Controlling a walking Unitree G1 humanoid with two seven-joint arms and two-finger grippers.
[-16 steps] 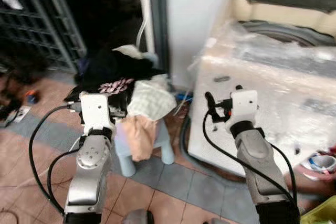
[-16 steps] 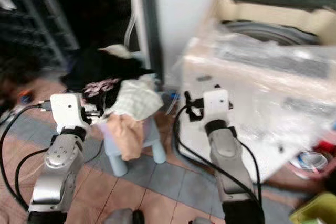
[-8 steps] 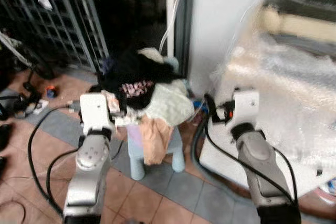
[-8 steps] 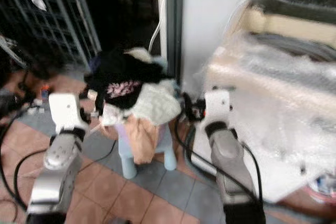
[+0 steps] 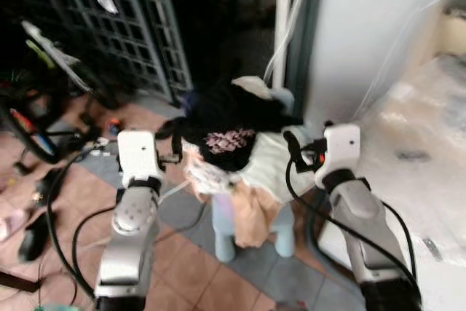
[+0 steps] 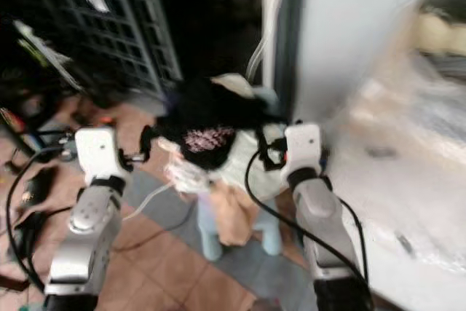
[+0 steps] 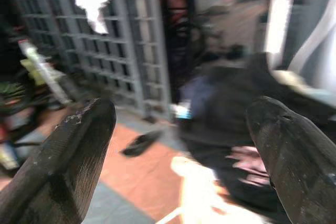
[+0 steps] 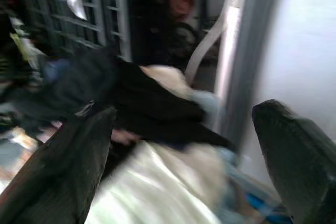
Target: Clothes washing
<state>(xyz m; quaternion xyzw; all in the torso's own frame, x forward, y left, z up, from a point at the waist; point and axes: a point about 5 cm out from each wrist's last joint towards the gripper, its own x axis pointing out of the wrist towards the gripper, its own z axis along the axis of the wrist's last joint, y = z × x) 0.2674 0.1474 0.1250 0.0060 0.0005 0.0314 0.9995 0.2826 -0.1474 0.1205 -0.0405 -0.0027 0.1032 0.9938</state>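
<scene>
1. Step in hand, by judgement: approach to the laundry, nothing picked up yet. Views blurred.
2. Heaped pile of mixed clothes, black garment on top with a pink-patterned patch, pale green and peach pieces hanging below, resting on a small pale blue plastic stool at centre, on the tiled floor.
3. White plastic-wrapped washing machine at right, just beside the stool.
4. Left claw released, fingers spread wide, held up to the left of the pile and empty.
5. Right claw released likewise, fingers wide apart, raised near the right edge of the pile and grasping nothing.
6. Dark metal grille gate far left, white cloth hanging on it; clutter on the floor at left.
7. Next move, by judgement: closing in on the pile, lowering one claw onto the top black garment, clenching on a fold. Loose lower pieces likely to slip off the stool if dragged.
</scene>
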